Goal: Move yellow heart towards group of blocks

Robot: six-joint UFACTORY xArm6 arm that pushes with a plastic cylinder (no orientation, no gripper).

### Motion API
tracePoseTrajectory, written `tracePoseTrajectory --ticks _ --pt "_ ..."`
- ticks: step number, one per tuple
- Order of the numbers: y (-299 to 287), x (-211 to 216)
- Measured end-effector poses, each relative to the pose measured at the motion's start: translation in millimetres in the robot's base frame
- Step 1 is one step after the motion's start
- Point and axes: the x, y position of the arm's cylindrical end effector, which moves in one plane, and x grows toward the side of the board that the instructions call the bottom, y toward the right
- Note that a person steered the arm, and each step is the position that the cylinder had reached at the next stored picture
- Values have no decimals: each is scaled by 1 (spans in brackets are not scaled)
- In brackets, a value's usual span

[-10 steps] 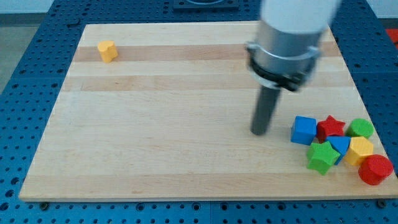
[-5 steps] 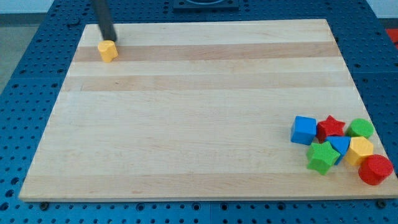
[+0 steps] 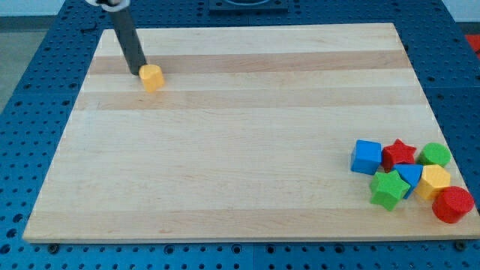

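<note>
**Tip against the yellow heart, far from the cluster**

My tip (image 3: 139,72) rests on the surface at the view's upper left, touching or just beside the left edge of the yellow heart (image 3: 152,77). The rod is dark, smooth and straight, leaning up toward the view's top left. There is no gripper on this arm, so nothing is clasped or released; the rod only meets the block from the side.

The yellow heart is a small, matte, chunky piece, its heart outline hard to make out at this size. It sits alone, well apart from the other blocks.

The surface (image 3: 225,150) is a pale wooden board with lengthwise grain bands, lying on a blue perforated base (image 3: 30,90).

At the view's lower right the group is packed tightly: a blue cube (image 3: 367,157), a red star (image 3: 399,153), a green rounded block (image 3: 435,154), a green star-like block (image 3: 388,188), a small blue block (image 3: 410,175) wedged between them, a yellow block (image 3: 434,181) and a red round block (image 3: 453,204) nearest the board's corner.
</note>
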Motion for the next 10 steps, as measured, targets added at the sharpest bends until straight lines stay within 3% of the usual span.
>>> tracePoseTrajectory --ticks 2,4,6,9,10 --pt "92 66" --pt "81 74" --pt "91 112" --pt "218 206" --pt "240 213"
